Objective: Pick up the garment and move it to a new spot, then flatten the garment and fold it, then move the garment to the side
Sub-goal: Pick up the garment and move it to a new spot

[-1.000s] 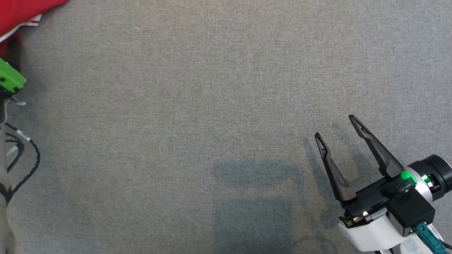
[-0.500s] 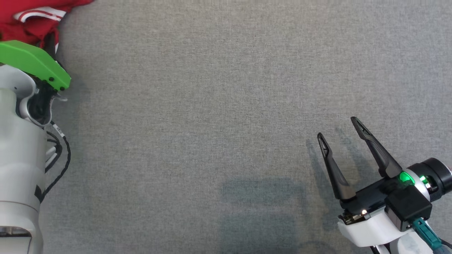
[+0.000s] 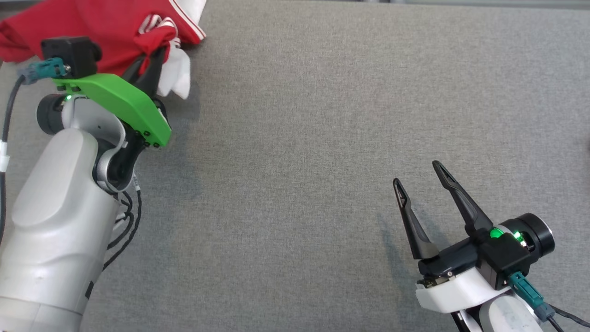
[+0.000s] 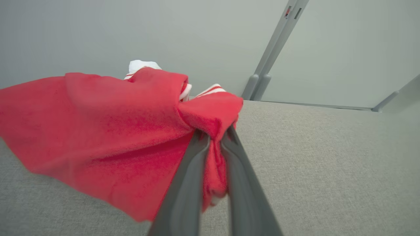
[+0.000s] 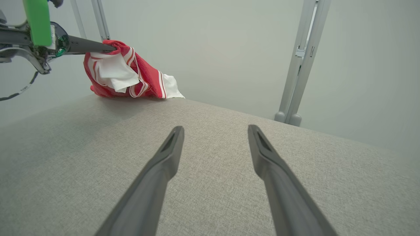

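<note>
At far left of the head view, the robot's pale grey left forearm (image 3: 55, 221), capped at the wrist by a bright green plastic bracket (image 3: 120, 99), reaches up toward the far left corner of the grey woven-fabric tabletop (image 3: 299, 115). There the left gripper (image 3: 154, 53) has its two long dark fingers pinched nearly together on a bunched fold of the red cloth garment with white striped trim (image 3: 106, 27).

The left wrist view looks straight along that grip. The left gripper (image 4: 215, 131) squeezes a knot of red cloth, and a strip of it runs down between the fingers. The rest of the garment (image 4: 98, 131) fans out to the left above the tabletop (image 4: 328, 164).

From the right wrist view, the left gripper (image 5: 111, 49) holds the garment (image 5: 144, 78) by its top. White and striped folds hang beneath it, and the lowest folds appear to reach the far edge of the tabletop (image 5: 65, 164).

The middle of the table lies between the two arms. At lower right of the head view, well apart from the garment, the right gripper (image 3: 415, 173) has its fingers spread wide with nothing between them. Its own camera shows the right gripper (image 5: 215, 128) over the bare surface. Beyond it a pale grey metal frame post (image 5: 302, 65) stands against a plain light wall.
</note>
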{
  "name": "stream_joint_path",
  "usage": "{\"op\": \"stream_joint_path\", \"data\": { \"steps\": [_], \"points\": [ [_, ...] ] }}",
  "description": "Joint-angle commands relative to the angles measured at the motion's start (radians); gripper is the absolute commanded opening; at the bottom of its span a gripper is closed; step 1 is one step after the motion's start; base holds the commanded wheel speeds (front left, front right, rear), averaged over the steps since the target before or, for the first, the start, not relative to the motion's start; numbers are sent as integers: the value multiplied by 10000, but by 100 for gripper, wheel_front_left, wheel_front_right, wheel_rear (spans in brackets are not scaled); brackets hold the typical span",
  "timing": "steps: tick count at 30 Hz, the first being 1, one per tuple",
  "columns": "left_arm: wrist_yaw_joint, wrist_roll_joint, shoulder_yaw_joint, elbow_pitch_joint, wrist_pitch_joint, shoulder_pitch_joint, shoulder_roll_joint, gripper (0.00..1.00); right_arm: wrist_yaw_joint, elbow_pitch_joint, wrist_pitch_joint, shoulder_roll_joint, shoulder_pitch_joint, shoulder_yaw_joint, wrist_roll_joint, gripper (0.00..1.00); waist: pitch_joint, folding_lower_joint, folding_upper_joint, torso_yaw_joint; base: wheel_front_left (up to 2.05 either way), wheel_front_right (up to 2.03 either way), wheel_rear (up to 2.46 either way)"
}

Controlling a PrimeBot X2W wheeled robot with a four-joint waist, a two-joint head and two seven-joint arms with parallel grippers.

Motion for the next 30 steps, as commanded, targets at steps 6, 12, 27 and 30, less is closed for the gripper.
{"op": "stream_joint_path", "data": {
  "steps": [6,12,27,30],
  "points": [
    [53,-298,-503,-2487,896,1008,100,0,-10,335,-76,349,-103,-88,247,100,-929,0,120,-492,0,0,0],
    [659,-900,-1031,-5404,2575,1858,65,0,-10,402,-78,569,-141,-180,568,100,-1263,0,120,-1063,0,0,0],
    [2777,-1848,-1444,-8810,4143,1667,-1658,0,-10,323,-75,620,152,-678,1894,100,-1567,0,120,-2617,0,0,0],
    [3028,-2098,-1174,-8738,3953,1246,-2099,0,-10,379,-75,620,163,-522,1999,100,-1634,0,120,-2851,0,0,0]
  ]
}}
